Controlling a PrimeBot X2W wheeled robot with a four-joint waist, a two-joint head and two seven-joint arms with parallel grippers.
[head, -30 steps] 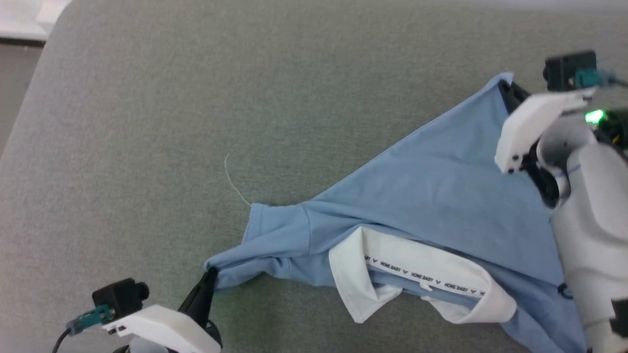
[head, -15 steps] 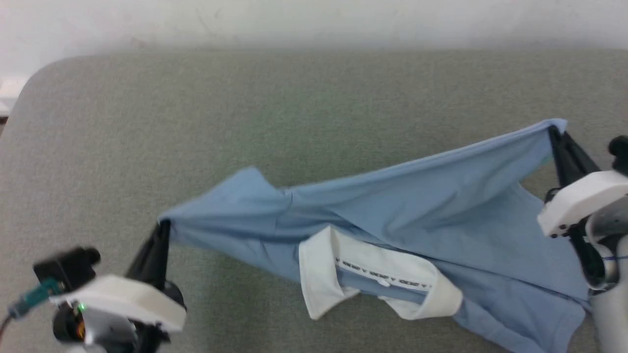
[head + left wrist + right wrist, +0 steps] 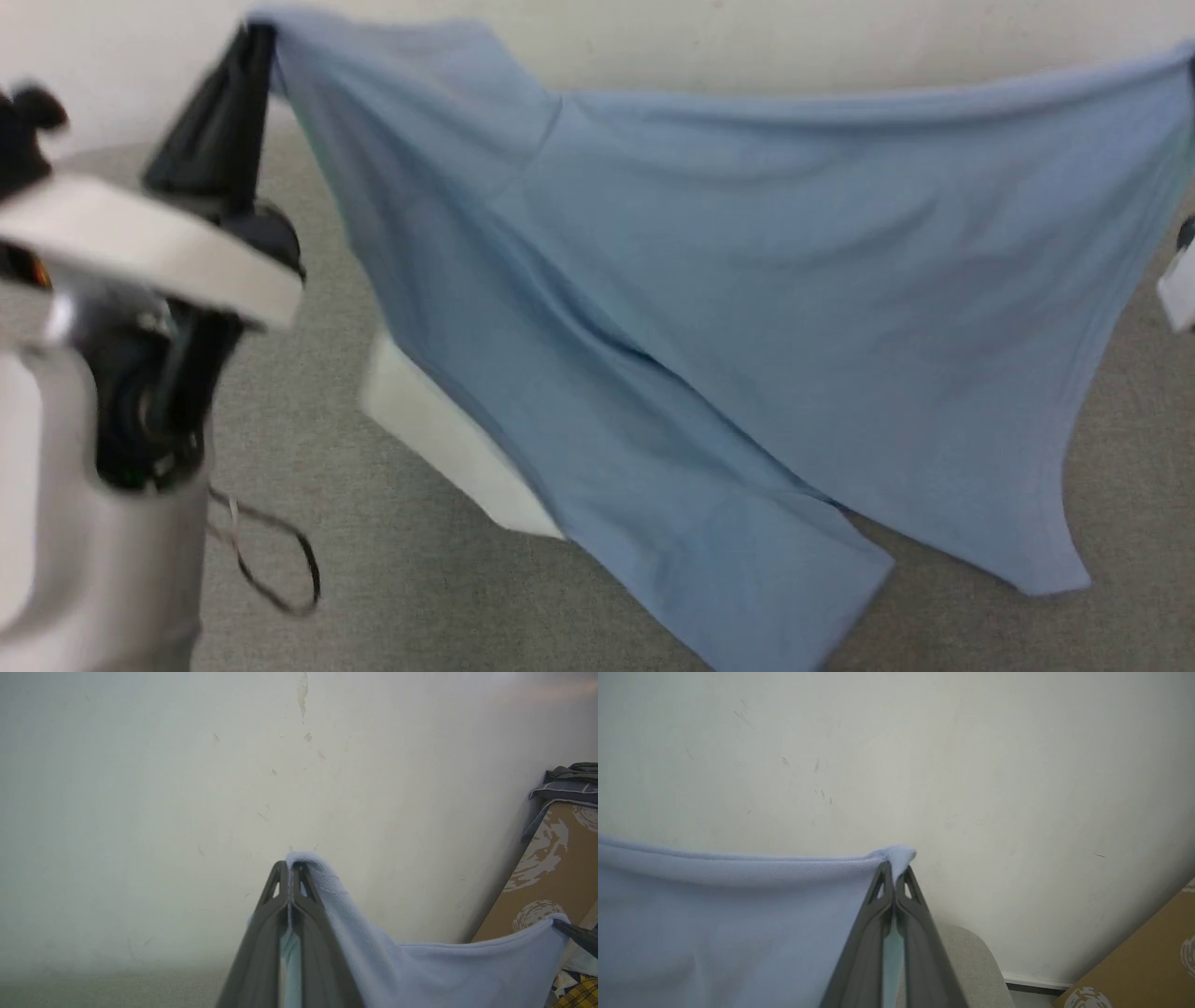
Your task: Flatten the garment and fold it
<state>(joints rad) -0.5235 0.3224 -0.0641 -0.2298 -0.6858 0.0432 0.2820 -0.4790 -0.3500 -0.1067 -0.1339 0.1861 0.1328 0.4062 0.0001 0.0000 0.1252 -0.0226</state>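
Jaws pressed together on both arms, each pinching cloth. Left gripper (image 3: 290, 870) nips a folded-over corner of the polo shirt (image 3: 747, 308) right at its fingertips. Right gripper (image 3: 894, 872) nips another corner, with a stitched edge running off from it.

Shirt hangs in the air above the grey table top (image 3: 317, 448), spread like a sheet between the two grips. Top edge sags a little mid-span. Lower flaps come down uneven, one long tongue and one shorter point. Cannot tell whether they touch the table top. White collar (image 3: 439, 439) peeks out from behind the blue, low toward the table top on the left gripper's side.

Handling, by my reading: light, limp knit with no stiffness of its own. It goes wherever gravity and the two grips send it. Weave looks finely textured, so not slippery, and not fragile. Collar is likely the only firmer part.

A seam shows close to the left grip, so that corner is probably a sleeve end. That would explain the skewed hang.

Better hold for flattening, I judge: two matching points, both shoulders or both hem corners. Take them on seam or hem, where the cloth is doubled. Bites now sit at the very fingertips, so a hard tug could pull a corner free.
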